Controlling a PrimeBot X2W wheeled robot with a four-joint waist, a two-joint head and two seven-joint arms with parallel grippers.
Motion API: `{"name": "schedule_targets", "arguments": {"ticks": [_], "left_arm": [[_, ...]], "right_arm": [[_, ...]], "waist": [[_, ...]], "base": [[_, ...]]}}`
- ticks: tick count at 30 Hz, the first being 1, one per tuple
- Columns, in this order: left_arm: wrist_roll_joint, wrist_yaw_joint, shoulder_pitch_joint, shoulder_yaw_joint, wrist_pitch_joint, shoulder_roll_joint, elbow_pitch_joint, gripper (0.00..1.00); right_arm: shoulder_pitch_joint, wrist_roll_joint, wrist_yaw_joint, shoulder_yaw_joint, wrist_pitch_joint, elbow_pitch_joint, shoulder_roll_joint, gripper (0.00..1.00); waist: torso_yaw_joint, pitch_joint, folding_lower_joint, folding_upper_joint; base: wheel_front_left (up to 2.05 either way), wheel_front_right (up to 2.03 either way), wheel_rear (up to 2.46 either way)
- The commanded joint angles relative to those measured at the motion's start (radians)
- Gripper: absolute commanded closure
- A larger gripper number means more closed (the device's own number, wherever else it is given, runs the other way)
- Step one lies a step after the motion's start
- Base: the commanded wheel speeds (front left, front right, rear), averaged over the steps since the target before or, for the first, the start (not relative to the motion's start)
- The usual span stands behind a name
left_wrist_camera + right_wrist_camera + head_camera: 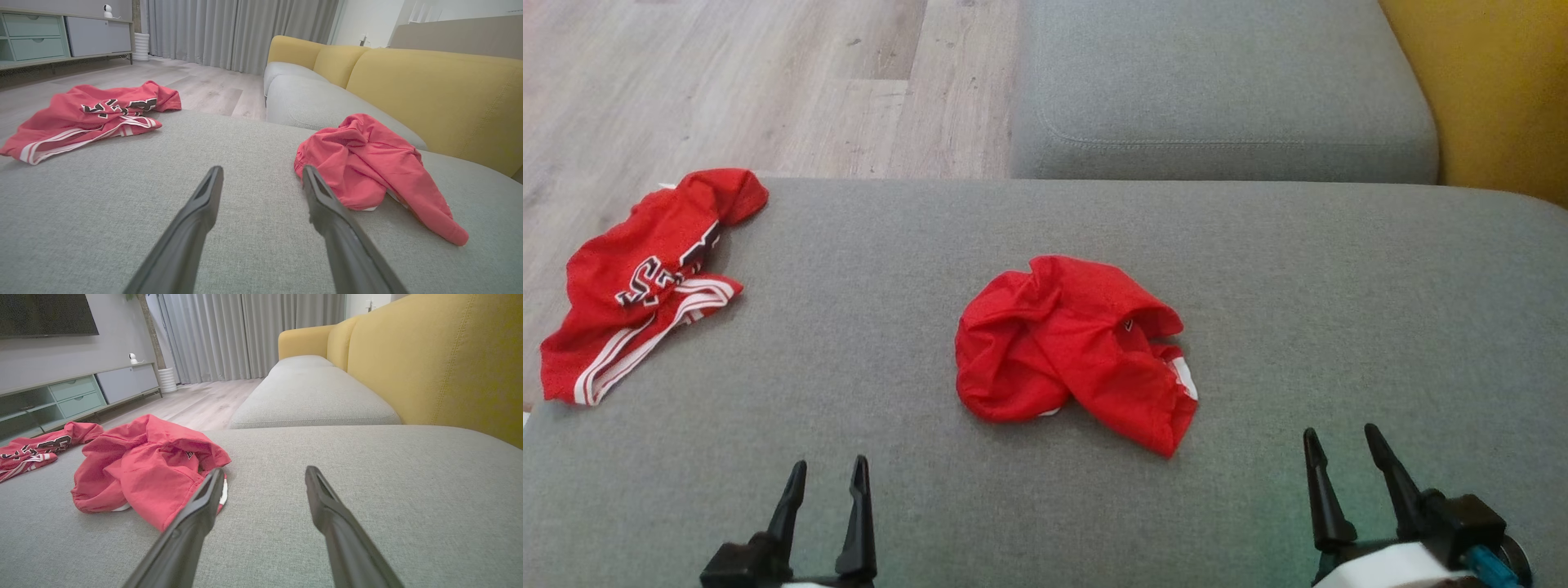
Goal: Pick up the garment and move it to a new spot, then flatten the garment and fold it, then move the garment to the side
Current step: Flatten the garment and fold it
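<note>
Sofa seat (1339,327) carries two red pieces: striped jersey (645,286) at far left edge, prob. set aside, & crumpled garment (1070,343) mid-seat, bunched, not yet flattened. Left fingers (858,523) & right fingers (1319,490) spread wide, empty, short of it on either side, prob. staged for 1st pick-up.

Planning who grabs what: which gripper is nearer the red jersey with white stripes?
Left. The left gripper is nearer the robot and right of the striped jersey; the right gripper is across the cushion, to the right of the crumpled red garment.
</note>
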Motion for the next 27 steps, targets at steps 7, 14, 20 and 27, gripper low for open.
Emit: {"name": "schedule_targets", "arguments": {"ticks": [7, 14, 20, 27], "left_arm": [[0.01, -0.008, -0.048, 0.037, -0.01, -0.002, -0.024, 0.0], [0.018, -0.016, -0.06, 0.027, -0.01, -0.009, -0.018, 0.0], [0.032, -0.019, -0.077, 0.006, -0.009, -0.02, -0.014, 0.0], [0.037, -0.021, -0.094, -0.004, -0.009, -0.028, -0.011, 0.0]], "right_arm": [[-0.046, 0.002, 0.004, 0.019, -0.011, -0.023, -0.007, 0.0], [-0.07, -0.044, 0.004, 0.054, -0.011, -0.007, -0.007, 0.0], [-0.142, -0.088, 0.004, 0.119, -0.011, 0.106, -0.007, 0.0], [-0.239, -0.108, 0.004, 0.164, 0.005, 0.295, -0.007, 0.0]], "waist": [[0.008, 0.006, 0.0, -0.0001], [0.044, 0.035, 0.0, -0.0001], [0.116, 0.081, 0.0, -0.0001], [0.187, 0.133, 0.0, -0.0001]], "base": [[0.0, 0.0, 0.0], [0.0, 0.0, 0.0], [0.0, 0.0, 0.0], [0.0, 0.0, 0.0]]}}
